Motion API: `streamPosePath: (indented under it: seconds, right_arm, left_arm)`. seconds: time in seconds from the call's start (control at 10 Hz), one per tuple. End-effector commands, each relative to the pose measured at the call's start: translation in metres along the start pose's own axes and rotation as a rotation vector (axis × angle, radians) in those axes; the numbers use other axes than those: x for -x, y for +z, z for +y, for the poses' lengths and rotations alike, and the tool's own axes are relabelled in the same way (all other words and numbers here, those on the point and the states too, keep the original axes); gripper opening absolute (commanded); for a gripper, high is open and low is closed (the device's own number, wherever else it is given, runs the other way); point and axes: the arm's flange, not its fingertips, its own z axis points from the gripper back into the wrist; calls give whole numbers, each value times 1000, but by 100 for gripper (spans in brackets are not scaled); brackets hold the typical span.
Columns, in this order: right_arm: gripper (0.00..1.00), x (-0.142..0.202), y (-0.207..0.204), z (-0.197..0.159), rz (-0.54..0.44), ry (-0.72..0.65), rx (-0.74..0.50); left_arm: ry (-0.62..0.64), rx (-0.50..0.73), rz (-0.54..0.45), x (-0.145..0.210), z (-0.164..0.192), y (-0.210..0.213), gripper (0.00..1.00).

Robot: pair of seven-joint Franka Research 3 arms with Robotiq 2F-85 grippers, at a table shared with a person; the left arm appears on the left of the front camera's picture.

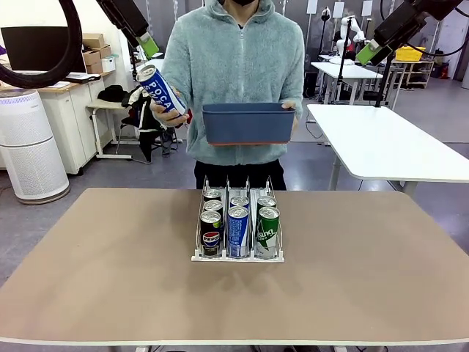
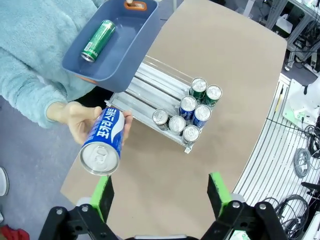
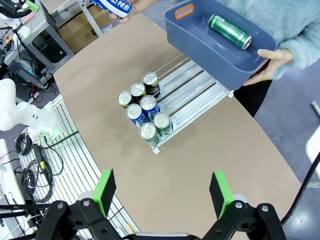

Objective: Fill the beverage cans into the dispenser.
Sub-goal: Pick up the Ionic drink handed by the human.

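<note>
Front view: seven beverage cans (image 1: 238, 231) are standing upright in the dispenser (image 1: 237, 259), which is sitting near the middle of the tan table (image 1: 110, 271). Its left lane is holding three cans with a black Pepsi can (image 1: 211, 235) at the front. The middle lane is holding two with a blue can (image 1: 238, 232) in front, and the right lane is holding two with a green can (image 1: 267, 233) in front. The back part of every lane is lying bare.

Behind the table, a person in a pale teal fleece (image 1: 242, 59) is standing and holding another blue Pocari Sweat can (image 1: 163, 89) tilted in one hand (image 1: 170, 116), up in the air and well apart from the dispenser. The person's other hand (image 1: 289, 108) is gripping a dark-blue bin (image 1: 249, 123) at chest height. In the left wrist view, a loose green can (image 2: 98, 40) is lying on its side inside that bin.

Both arms are hanging high above the table. The left gripper (image 1: 150, 45) is sitting at the upper left, just above the raised blue can but not touching it. The right gripper (image 1: 368, 51) is sitting at the upper right. In the wrist views, each gripper's green-padded fingers are spread wide apart with nothing between them, looking down on the dispenser from above.
</note>
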Motion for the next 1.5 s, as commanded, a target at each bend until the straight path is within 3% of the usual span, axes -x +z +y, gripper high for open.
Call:
streamPosePath:
  seconds: [0.0, 0.5, 1.3, 1.4]
  right_arm:
    - [100, 1, -1, 0, 2, 0, -4]
    - [100, 1, -1, 0, 2, 0, -4]
    - [100, 1, -1, 0, 2, 0, -4]
    - [100, 1, -1, 0, 2, 0, -4]
  left_arm:
    - [-19, -67, 53, 2, 7, -8, 100]
    - [-6, -140, 14, 13, 12, -31, 100]
    - [43, -144, -88, 33, 26, -76, 100]
    - [12, -140, -19, 22, 24, -68, 100]
